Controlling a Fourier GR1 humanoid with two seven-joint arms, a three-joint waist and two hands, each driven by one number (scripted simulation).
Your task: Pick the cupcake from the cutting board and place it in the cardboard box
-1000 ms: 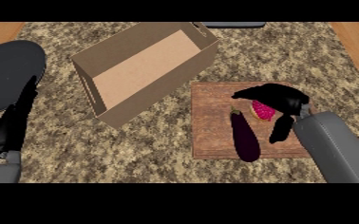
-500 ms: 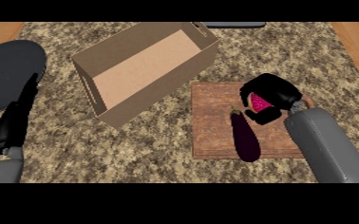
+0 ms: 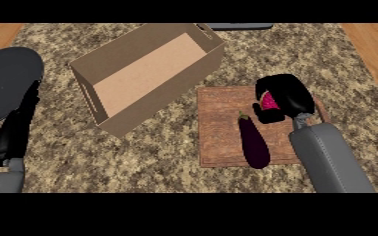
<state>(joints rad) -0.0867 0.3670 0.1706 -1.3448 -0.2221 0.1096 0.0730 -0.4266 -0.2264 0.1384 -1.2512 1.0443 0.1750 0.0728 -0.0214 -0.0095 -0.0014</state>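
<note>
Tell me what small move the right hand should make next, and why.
Probably lift straight up. The right hand is curled round the pink cupcake above the cutting board, with the eggplant lying close beside it. Rising first should clear the eggplant before swinging left toward the open box.

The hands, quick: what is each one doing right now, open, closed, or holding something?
Right hand: fingers curled round the pink cupcake, over the cutting board.
Left hand: at the left edge; its fingers cannot be told.

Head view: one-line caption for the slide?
Right hand curled round the pink cupcake over the cutting board, beside an eggplant; cardboard box open.
</note>
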